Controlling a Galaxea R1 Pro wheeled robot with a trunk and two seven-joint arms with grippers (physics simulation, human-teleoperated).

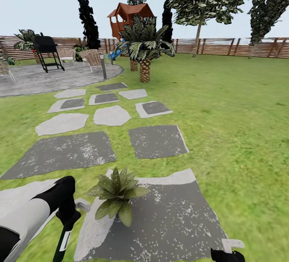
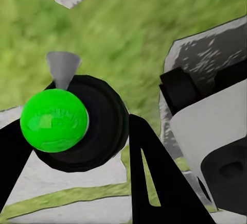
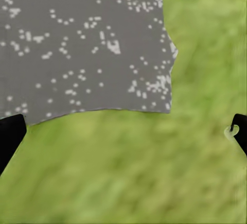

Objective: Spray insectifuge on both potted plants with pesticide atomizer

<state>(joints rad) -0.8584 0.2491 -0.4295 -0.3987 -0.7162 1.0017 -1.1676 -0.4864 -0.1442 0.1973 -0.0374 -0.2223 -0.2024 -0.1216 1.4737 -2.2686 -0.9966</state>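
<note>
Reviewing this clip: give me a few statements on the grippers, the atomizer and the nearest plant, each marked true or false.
1. The left gripper is shut on the pesticide atomizer. True.
2. The potted plant stands on the grass. False: it stands on a grey stepping slab.
3. The right gripper holds a bottle. False: it is open with nothing in it, over grass.
4. A black grill stands on the patio. True.
</note>
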